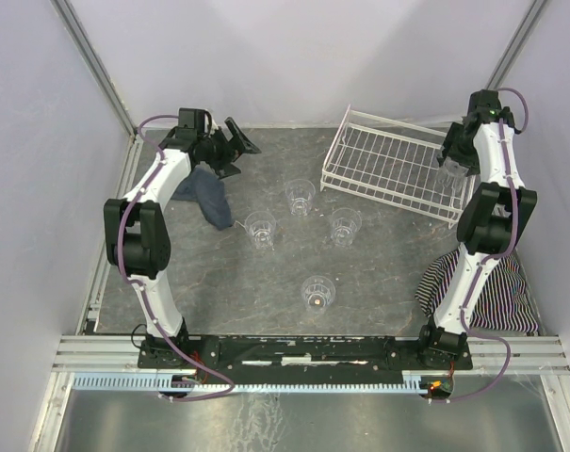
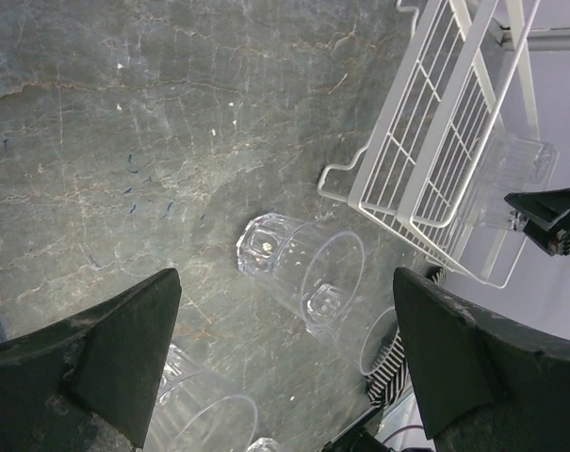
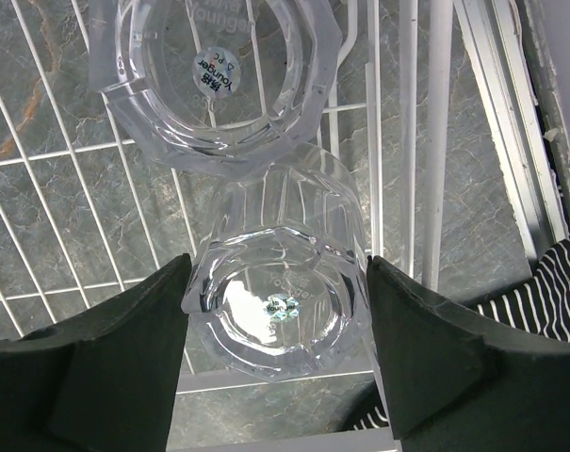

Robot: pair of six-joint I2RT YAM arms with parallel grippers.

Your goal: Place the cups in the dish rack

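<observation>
Releasing a cup [image 3: 275,282], the right pincer [image 3: 277,325] hangs over the dish rack [image 1: 388,165], a racked cup [image 3: 214,75] just ahead of it, likely to seat both side by side. The left pincer [image 2: 285,278] gapes empty above loose cups [image 2: 299,259] on the surface [image 1: 200,273].

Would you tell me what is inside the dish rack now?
Two clear cups at the dish rack's right end: a free cup, and a cup being released between the right gripper's fingers. Whether it rests on the rack is hidden.
</observation>
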